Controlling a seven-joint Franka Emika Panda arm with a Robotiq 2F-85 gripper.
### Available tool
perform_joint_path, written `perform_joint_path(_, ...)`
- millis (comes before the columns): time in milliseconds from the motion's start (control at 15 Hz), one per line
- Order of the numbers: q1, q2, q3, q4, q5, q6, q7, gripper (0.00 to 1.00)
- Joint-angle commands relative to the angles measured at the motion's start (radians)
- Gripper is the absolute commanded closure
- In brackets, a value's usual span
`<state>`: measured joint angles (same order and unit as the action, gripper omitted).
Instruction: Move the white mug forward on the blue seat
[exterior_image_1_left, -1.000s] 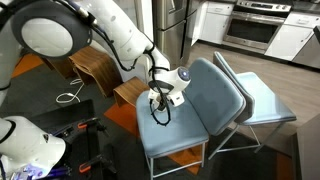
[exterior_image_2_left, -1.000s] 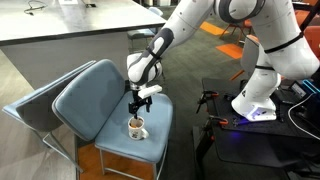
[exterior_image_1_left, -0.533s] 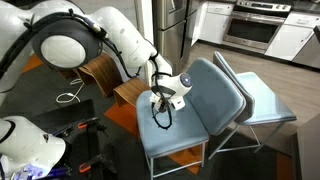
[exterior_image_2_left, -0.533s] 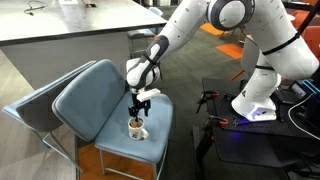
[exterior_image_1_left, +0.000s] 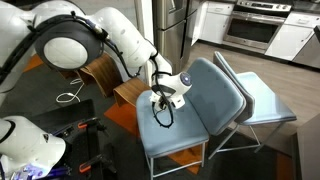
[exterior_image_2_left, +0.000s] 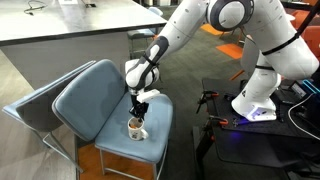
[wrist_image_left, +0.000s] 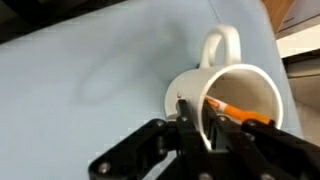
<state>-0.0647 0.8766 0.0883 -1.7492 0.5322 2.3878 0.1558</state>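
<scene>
As the wrist view shows, the gripper (wrist_image_left: 200, 128) is closing on the rim of the white mug (wrist_image_left: 232, 92), one finger inside the wall and one outside, with the handle pointing away from the jaws. An orange pen or marker lies inside the cup. In an exterior view, the mug (exterior_image_2_left: 137, 129) stands upright on the blue seat (exterior_image_2_left: 118, 147), near its front edge. A paler chair (exterior_image_2_left: 22, 102) stands just behind.
</scene>
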Motion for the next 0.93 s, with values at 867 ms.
perform_joint_path(867,0.023,-0.168,-0.081,-0.2,-0.144,-0.052,0.038,0.98)
